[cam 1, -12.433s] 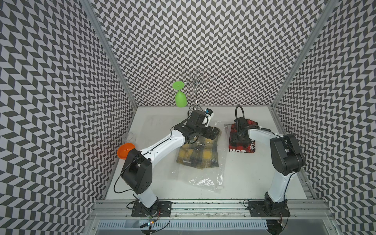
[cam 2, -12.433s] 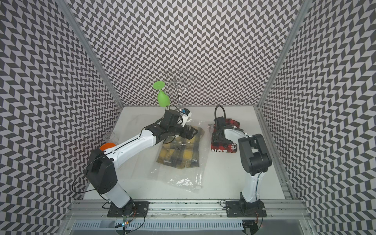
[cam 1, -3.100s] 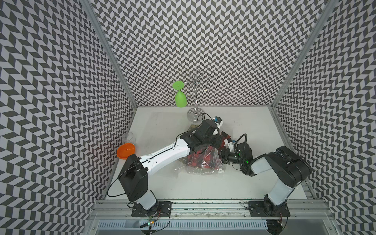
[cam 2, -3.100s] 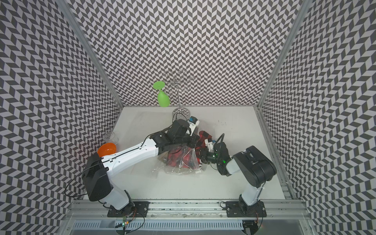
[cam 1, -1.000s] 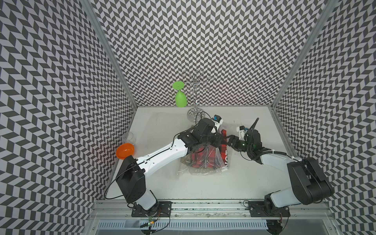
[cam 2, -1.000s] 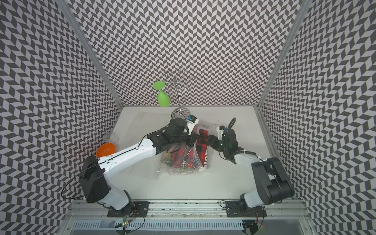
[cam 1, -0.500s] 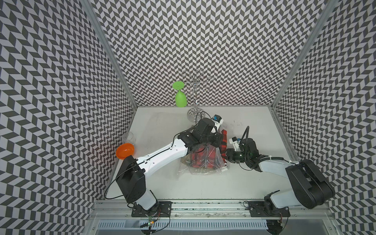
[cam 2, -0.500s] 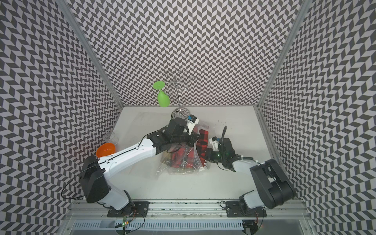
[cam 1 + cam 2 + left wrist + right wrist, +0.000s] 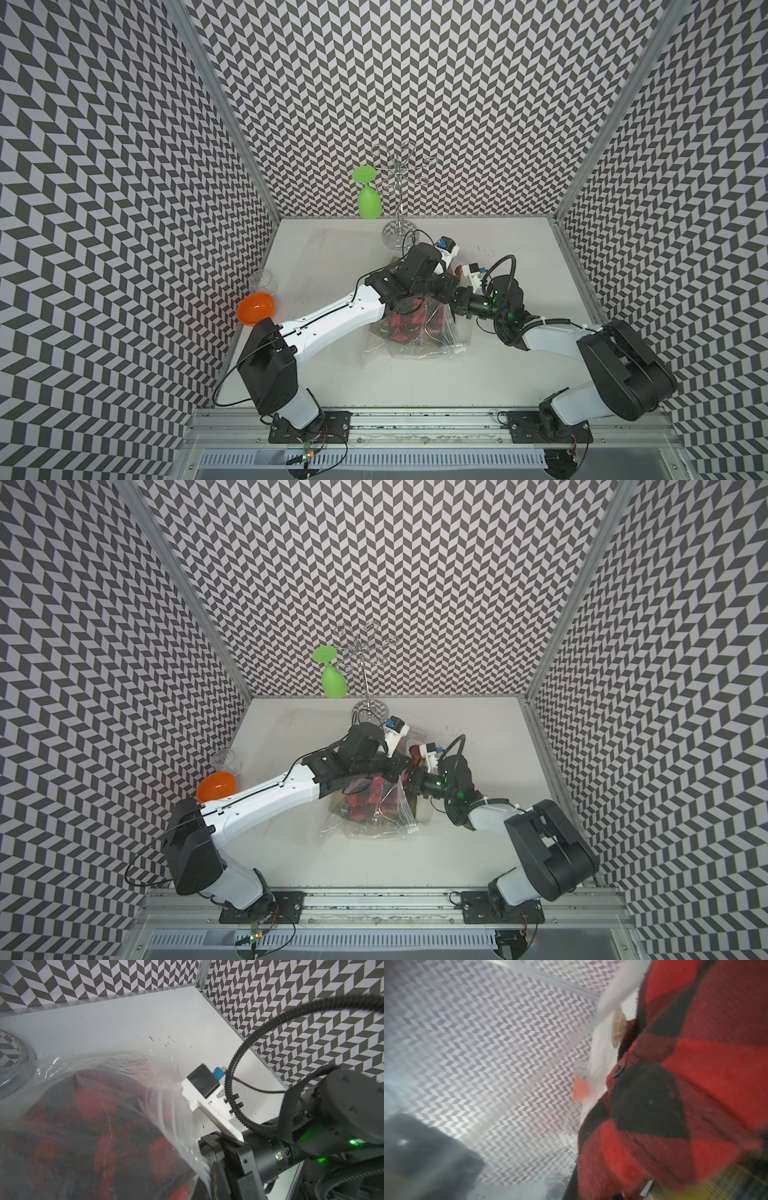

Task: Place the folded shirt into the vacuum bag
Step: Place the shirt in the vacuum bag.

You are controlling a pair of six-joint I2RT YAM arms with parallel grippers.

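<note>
Lying crumpled near the middle of the table (image 9: pixel 332 257), the vacuum bag (image 9: pixel 415 353) is a clear, wrinkled plastic sack. Its near end spreads flat on the surface, while its right, open end is lifted off it. The zip strip (image 9: pixel 406 809) shows as a pale double line down the edge facing the right arm. The round white valve cap (image 9: pixel 618 1029) appears in the right wrist view.

The red-and-black plaid shirt (image 9: pixel 409 328) sits bunched under the film and fills the raised part of the bag in both top views. Up close a small dark button (image 9: pixel 618 1069) shows on it, and a patch of yellowish plaid cloth (image 9: pixel 720 1186) lies beside it. Whether any of the shirt pokes out past the mouth cannot be told.

The left end effector (image 9: pixel 442 289) reaches over the bag from the left side and sits at the top of the raised mouth. It is clenched, and the film is drawn up to it, so it looks to pinch the bag's upper lip.

The right end effector (image 9: pixel 457 301) comes in level from the right and meets the bag at its mouth, just beside the left one. In the left wrist view the right end effector (image 9: pixel 214 1167) disappears behind the film's edge. Its fingers are slightly open, but I cannot tell whether they hold any cloth. The shirt lies directly ahead of it.
</note>
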